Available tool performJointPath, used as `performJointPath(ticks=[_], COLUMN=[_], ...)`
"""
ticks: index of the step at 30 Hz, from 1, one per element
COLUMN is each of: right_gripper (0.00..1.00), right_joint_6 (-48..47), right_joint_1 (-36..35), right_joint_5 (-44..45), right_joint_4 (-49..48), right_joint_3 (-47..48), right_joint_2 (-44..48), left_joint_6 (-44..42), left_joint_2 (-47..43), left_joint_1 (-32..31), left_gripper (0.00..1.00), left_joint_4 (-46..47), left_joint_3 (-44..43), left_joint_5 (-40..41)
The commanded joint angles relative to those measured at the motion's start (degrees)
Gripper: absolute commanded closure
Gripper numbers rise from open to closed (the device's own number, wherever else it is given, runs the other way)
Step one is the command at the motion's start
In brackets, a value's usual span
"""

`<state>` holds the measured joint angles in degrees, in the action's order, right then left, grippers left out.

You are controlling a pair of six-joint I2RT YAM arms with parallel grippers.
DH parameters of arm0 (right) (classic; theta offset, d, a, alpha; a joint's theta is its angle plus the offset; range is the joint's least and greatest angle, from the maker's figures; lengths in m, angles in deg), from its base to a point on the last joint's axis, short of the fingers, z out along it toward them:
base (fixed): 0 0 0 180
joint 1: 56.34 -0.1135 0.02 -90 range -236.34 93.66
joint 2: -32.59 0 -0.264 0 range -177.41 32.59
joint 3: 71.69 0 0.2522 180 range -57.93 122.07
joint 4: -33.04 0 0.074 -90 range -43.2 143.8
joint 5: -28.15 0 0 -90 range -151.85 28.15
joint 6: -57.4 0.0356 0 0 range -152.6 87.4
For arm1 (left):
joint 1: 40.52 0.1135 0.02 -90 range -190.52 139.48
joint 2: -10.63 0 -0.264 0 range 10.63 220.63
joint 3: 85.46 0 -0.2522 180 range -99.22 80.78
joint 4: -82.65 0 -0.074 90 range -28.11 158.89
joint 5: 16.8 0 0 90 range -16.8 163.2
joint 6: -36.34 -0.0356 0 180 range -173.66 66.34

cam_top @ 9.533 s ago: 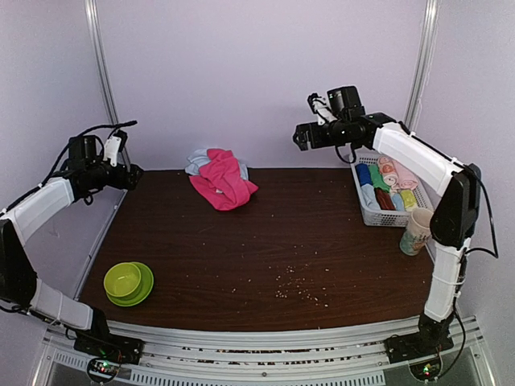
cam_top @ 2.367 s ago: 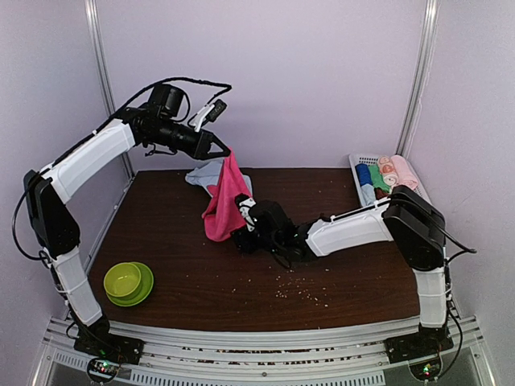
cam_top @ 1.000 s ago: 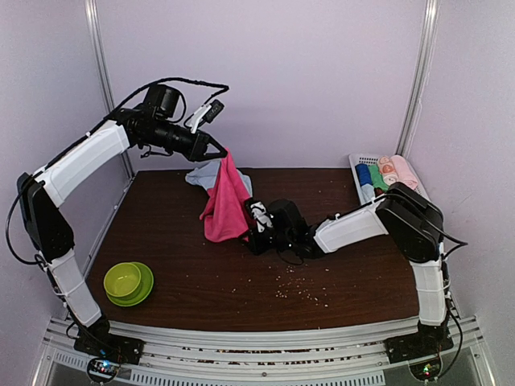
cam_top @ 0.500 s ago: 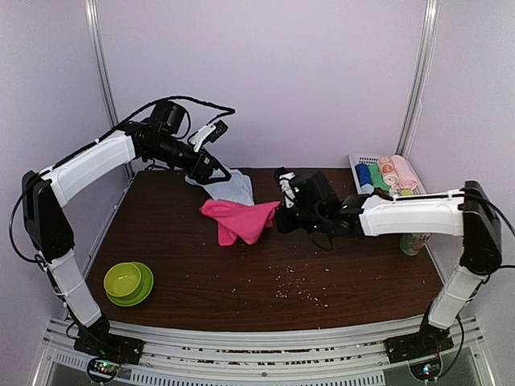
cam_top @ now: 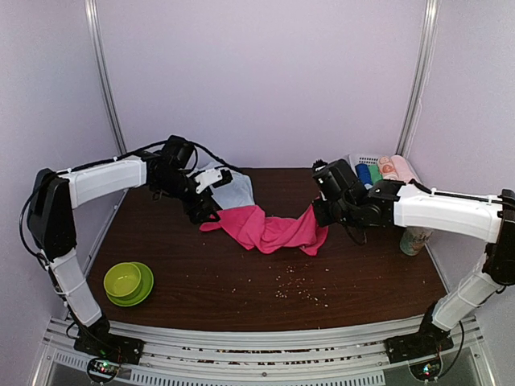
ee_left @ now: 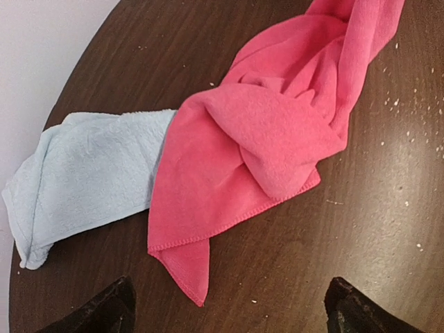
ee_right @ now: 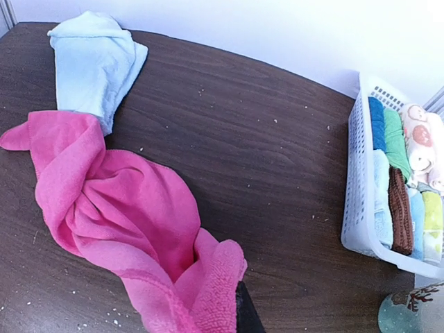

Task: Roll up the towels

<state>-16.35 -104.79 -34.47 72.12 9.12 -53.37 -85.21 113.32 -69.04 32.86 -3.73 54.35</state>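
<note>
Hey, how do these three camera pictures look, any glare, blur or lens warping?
Top external: soft, even light, sharp, only faint shadows under the pink towel. Left wrist: the table edge bows from the wide lens, pale sheen on the wood at right, towel weave crisp. Right wrist: wall washed out white, basket leans, the rest in focus.

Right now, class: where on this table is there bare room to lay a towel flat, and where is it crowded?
Bare: the near table strip between green bowl and cup, crumbs aside; also the back, between blue towel and basket. Crowded: the middle, pink towel lying between left gripper and right gripper.
</note>
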Motion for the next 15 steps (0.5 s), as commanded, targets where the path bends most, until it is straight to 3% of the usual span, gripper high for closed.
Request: performJointPath(ticks=[1, 6, 15], right_gripper=[1.0, 1.0, 1.0], right_joint_6=[-0.5, -0.2, -0.1], right_joint_1=[0.1, 3.5, 8.9], right_joint_5=[10.0, 20.9, 20.6], right_joint_4=[5.8, 11.4, 10.3], right_joint_3=[6.5, 13.6, 14.8], right_joint_2=[0.1, -2.9, -5.0], left_joint_6=[-7.3, -9.5, -10.1], left_joint_2=[-0.4, 2.1, 8.7], left_joint_1=[-3.8, -8.8, -13.3], left_gripper=[0.02, 0.05, 0.21], left_joint_4=[8.2, 13.4, 14.4], left_joint_3=[5.3, 9.3, 5.8], left_joint_5=[5.5, 12.1, 17.5])
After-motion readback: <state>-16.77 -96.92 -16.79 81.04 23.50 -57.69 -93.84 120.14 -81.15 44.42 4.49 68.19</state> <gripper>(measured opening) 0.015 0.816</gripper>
